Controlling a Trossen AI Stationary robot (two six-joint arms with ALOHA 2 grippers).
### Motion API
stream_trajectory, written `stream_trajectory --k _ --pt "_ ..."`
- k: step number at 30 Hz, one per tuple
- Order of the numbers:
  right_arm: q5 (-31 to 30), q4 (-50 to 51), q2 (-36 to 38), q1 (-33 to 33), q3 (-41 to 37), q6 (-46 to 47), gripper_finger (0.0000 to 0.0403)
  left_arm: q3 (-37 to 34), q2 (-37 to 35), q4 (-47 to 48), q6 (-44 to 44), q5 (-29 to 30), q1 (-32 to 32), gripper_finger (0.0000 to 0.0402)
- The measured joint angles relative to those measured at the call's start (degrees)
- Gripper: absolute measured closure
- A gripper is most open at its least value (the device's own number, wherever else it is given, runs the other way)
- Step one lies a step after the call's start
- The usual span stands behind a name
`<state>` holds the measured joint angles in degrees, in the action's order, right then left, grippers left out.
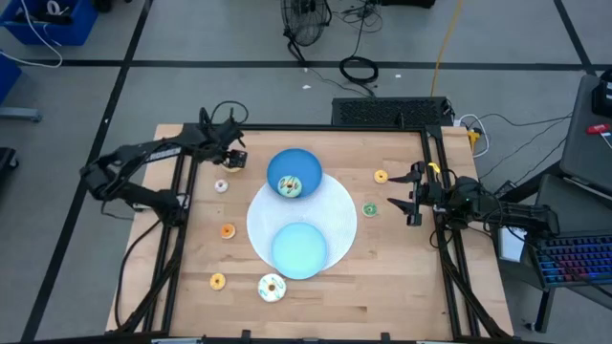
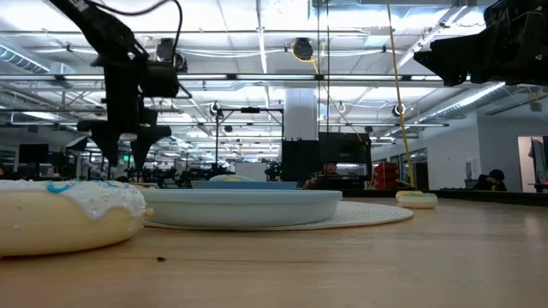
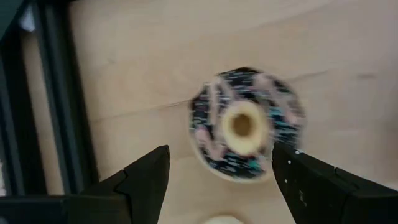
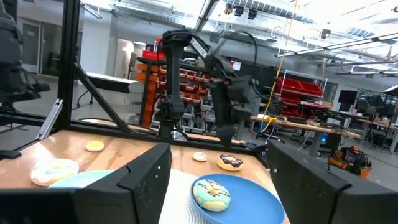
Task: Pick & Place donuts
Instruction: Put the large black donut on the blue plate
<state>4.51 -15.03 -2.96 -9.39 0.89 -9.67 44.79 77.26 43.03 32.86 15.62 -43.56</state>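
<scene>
Wooden tabletop (image 1: 316,296) inside a black frame, open workshop hall behind it.

Layout: white mat (image 1: 337,203) at centre carrying two blue plates; the far plate (image 1: 308,162) holds a teal donut (image 1: 289,185). Small donuts lie scattered on bare wood: one by the left rail (image 1: 221,186), an orange one (image 1: 227,230), a yellow one (image 1: 217,281), another near the right rail (image 1: 381,176), a green one (image 1: 370,209). White-frosted donut (image 1: 272,287) sits at the near edge.

Left gripper (image 3: 221,177) hangs just above the chocolate-sprinkled donut (image 3: 245,132) at the far left of the tabletop, jaws spread wide, nothing grasped; the donut lies flat on the wood just ahead of the fingertips. Right gripper (image 1: 412,199) waits over the right rail, released and empty.

Judgement on the step: advance slightly so the ring sits squarely between the fingers, then descend until the tips nearly meet the wood before closing. Clamp across the full outer width, gently, since a toy ring probably skids if struck off-centre.

Writing: none legible on donuts, plates or arms; whatever is on the red bins in the background is too small to read.
</scene>
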Motion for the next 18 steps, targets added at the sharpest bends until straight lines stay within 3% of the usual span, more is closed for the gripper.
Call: stream_trajectory --k 8,18 --pt "0.0 0.02 0.0 0.01 -0.02 -0.02 0.0153 -0.04 7.62 -1.66 -0.67 0.2 -4.01 0.0119" --pt "0.0 0.02 0.0 0.0 -0.02 -0.02 0.0154 -0.06 11.28 -8.43 -4.0 -2.96 -4.21 0.0119"
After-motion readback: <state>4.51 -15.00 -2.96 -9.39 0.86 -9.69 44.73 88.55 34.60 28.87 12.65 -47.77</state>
